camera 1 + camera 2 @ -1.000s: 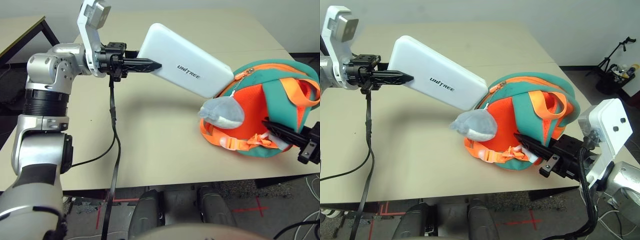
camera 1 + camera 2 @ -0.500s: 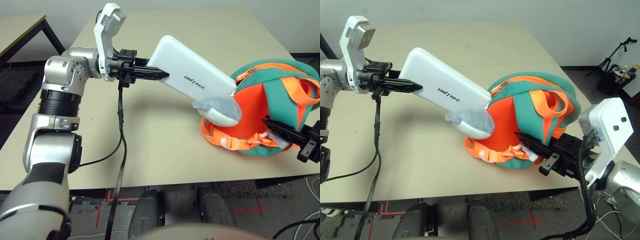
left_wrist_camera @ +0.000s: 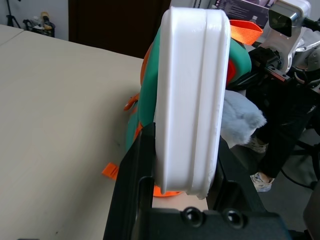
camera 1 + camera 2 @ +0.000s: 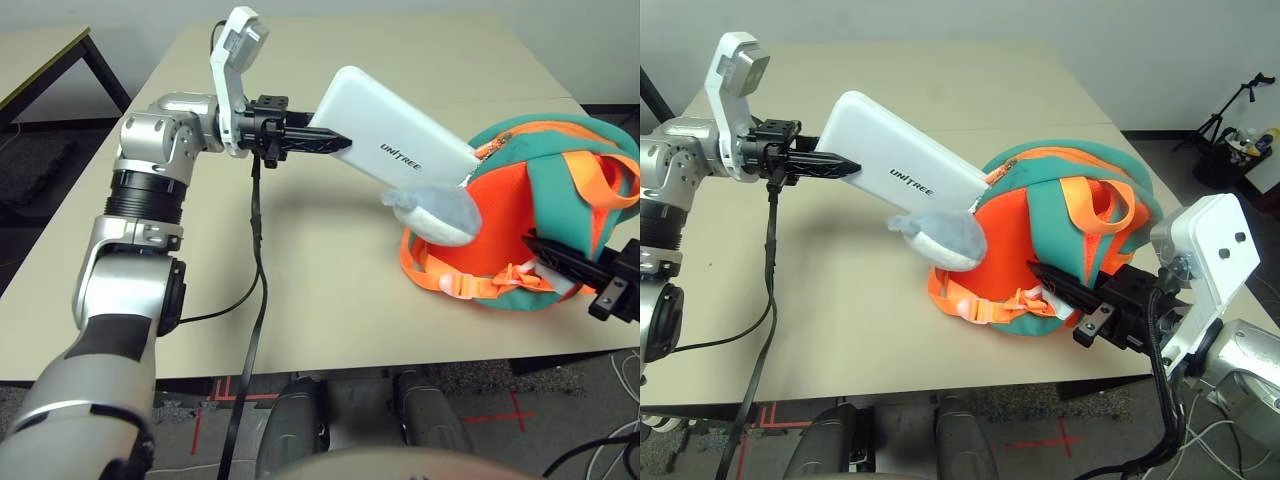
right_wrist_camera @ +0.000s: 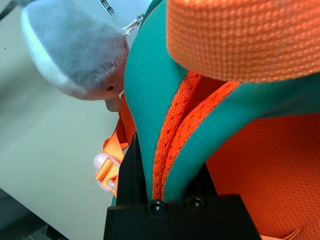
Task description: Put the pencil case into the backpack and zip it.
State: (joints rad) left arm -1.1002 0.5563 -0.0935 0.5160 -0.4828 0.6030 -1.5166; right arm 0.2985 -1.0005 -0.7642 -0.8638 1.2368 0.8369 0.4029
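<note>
My two head eyes look down over the table [image 4: 300, 300], both sharing the backpack [image 4: 520, 200]. Each wrist camera sits close against it, sighting along its fingers.

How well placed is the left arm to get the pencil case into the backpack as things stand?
Probably well placed, though not certainly. The left gripper holds the pencil case with its far end at the backpack by the zip. The grey plush charm hangs just below, and the opening itself cannot be seen.
</note>
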